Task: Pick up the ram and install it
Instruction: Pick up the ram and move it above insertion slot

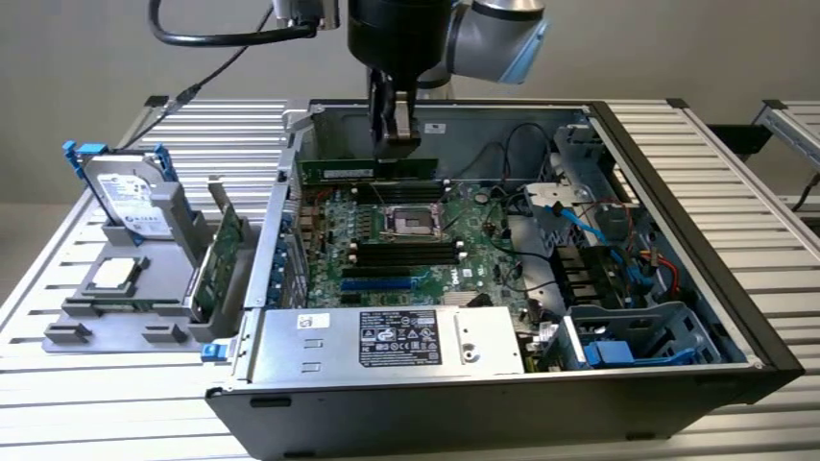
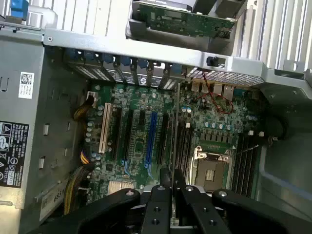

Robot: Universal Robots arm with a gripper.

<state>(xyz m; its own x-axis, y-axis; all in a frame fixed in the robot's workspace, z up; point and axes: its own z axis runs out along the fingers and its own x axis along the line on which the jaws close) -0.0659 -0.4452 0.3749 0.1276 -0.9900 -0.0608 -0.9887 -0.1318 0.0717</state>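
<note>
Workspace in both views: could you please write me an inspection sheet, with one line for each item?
Surface: slatted metal table, carrying everything.
Job's things: ram held on edge inside the open computer case, above the motherboard; whether it sits in a slot cannot be told.
Clutter: hard drive and expansion card upright in a grey holder, at the exterior view's left.
Grippers: claw shut on the ram's upper edge.
Cables: black cable near the arm; blue cable inside the case.
Surroundings: second slatted table at the exterior view's right.
</note>
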